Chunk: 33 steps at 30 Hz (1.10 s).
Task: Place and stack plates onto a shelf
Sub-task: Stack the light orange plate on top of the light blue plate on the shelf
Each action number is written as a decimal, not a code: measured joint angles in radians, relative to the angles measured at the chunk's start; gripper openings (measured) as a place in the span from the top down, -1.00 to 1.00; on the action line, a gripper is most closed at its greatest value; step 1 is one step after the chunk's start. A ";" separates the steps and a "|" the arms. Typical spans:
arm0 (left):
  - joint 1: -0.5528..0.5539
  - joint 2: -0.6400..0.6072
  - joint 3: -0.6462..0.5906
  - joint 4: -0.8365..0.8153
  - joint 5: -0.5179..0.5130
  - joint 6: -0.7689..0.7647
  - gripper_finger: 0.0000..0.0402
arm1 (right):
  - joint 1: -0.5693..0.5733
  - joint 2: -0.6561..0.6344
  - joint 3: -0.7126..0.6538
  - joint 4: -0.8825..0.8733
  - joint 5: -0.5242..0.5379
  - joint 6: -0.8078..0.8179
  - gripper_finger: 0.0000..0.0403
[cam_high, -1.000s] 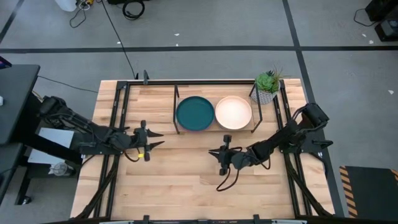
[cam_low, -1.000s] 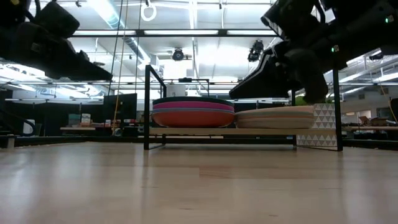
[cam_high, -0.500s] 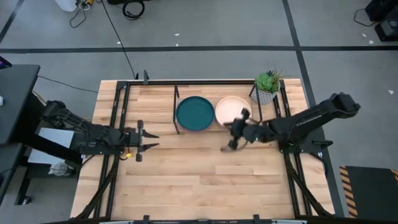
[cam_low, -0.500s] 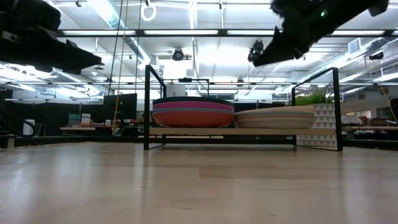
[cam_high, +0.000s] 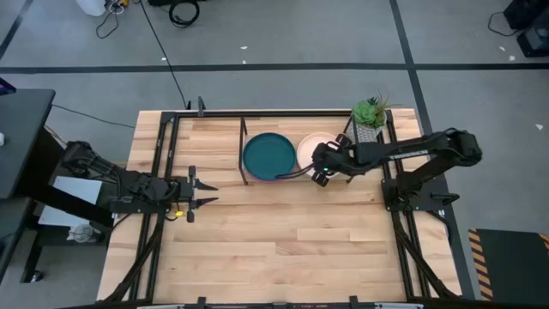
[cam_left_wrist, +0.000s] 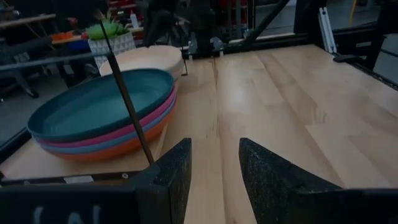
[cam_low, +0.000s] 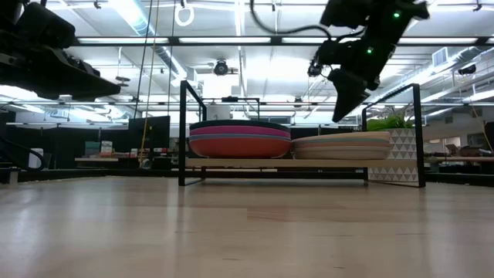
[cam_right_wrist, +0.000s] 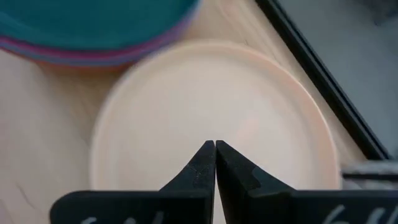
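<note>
Light wood fills my screens: the broad plank worktop (cam_high: 257, 232) and, toward its far edge, the rectangular light-wood shelf with thin black uprights (cam_low: 270, 163). On that shelf I see two stacks side by side. One is topped by the round dark teal plate (cam_high: 268, 156), with pink, blue and orange rims under it in my left wrist feed. The other is topped by the round peach-cream plate (cam_right_wrist: 214, 118), and I cannot count the plates beneath it.

My right gripper (cam_high: 322, 169) hangs over the middle of the peach-cream plate, raised clear of it in the low view, tip pointing down. Its jaws are pressed together with nothing between them, and the plate lies directly past their tips.

My left gripper (cam_high: 202, 191) waits above the worktop on the left side, well apart from the shelf, jaws spread and empty, pointing right across the bare worktop. A small potted green plant in a patterned white pot (cam_high: 368, 120) stands just beside the shelf's right end.
</note>
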 joint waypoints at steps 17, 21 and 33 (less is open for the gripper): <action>-0.002 0.000 -0.001 0.045 -0.001 0.030 0.29 | -0.131 0.322 0.356 -0.713 -0.212 0.017 0.91; -0.002 0.000 -0.001 0.045 -0.001 0.030 0.29 | -0.175 0.351 0.357 -0.737 -0.252 0.000 0.91; -0.002 0.000 -0.001 0.002 -0.001 0.018 0.29 | -0.203 0.367 0.356 -0.702 -0.318 -0.045 0.91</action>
